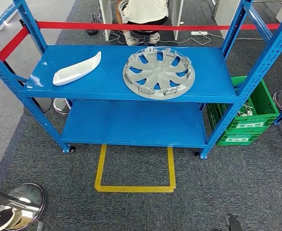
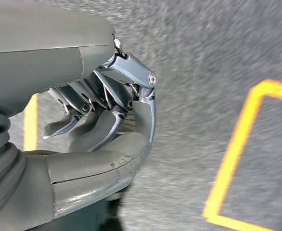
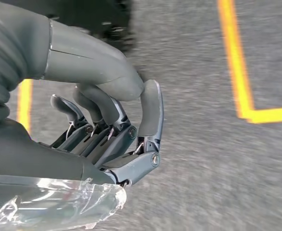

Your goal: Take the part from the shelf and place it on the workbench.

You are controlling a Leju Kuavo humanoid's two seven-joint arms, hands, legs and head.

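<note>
Bright, even overhead light fills the head view, with pale glare patches on the top of the blue shelf point(image 1: 107, 77) and only soft shadows beneath it. Both wrist views are motion-blurred: the grey carpet point(image 2: 212, 43) and yellow floor tape point(image 3: 237, 62) smear, while the hands stay sharp.

You're looking at a workshop or industrial test floor. A blue steel 2-tier shelf rack point(image 1: 219, 91) stands on grey carpet point(image 1: 205, 192) marked with yellow floor tape point(image 1: 134, 188). Beside it sit stacked green plastic crates point(image 1: 257, 113), in front of red barrier tape point(image 1: 96, 25).
</note>
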